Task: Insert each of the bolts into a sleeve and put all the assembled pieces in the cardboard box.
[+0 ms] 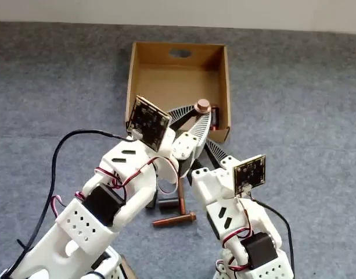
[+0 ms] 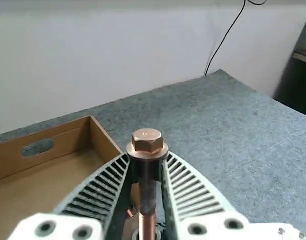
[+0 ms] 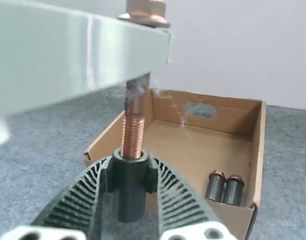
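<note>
Right wrist view gave me the best look at the bolt. It stood upright, with its copper thread going down into the top of the dark sleeve, and part of the thread was exposed above the sleeve's mouth. The right gripper was clenched on the sleeve, one ribbed finger on each side. The bolt's upper shank ran up behind a blurred finger of the other arm.

On the left wrist view, the left gripper was clamped on the bolt's shank just under the hex head, which sat above the fingertips.

From the high view, I placed the joined pair over the near right corner of the box. The two arms met there, the left from the near left and the right from the near right.

Inside the box, against the right wall, two assembled pieces stood side by side and touching.

On the grey table, near the arms' bases, a loose bolt lay flat, with a loose sleeve just beside it. An arm partly hid the sleeve.
</note>
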Controlling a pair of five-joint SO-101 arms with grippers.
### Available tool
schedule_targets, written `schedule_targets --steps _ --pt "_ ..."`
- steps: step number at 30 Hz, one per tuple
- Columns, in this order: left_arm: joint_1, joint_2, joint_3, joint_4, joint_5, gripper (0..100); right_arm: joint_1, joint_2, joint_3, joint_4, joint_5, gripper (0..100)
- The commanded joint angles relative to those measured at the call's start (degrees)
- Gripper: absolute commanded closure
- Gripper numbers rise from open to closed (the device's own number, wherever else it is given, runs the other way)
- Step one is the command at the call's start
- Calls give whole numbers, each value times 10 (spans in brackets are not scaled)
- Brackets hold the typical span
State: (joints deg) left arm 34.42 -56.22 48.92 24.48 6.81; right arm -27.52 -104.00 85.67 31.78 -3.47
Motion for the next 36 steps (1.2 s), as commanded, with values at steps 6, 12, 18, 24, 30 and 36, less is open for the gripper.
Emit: schedule_targets --steps 6,12,18,24,30,36 --pt "5 0 -3 -7 -7 992 0 -3 -9 -13 -5 993" --pt "5 -5 -7 69 -7 992 0 -3 -22 -13 -5 993" --pt "5 -5 -5 117 -7 992 0 -3 -32 -13 -5 993" --pt "6 -5 -7 126 -7 992 1 -3 -32 -13 -5 993" --pt "4 -5 -42 204 -7 989 1 -3 -32 -13 -5 993" --pt "0 -5 -99 246 -8 989 1 -3 -31 -13 -5 993"
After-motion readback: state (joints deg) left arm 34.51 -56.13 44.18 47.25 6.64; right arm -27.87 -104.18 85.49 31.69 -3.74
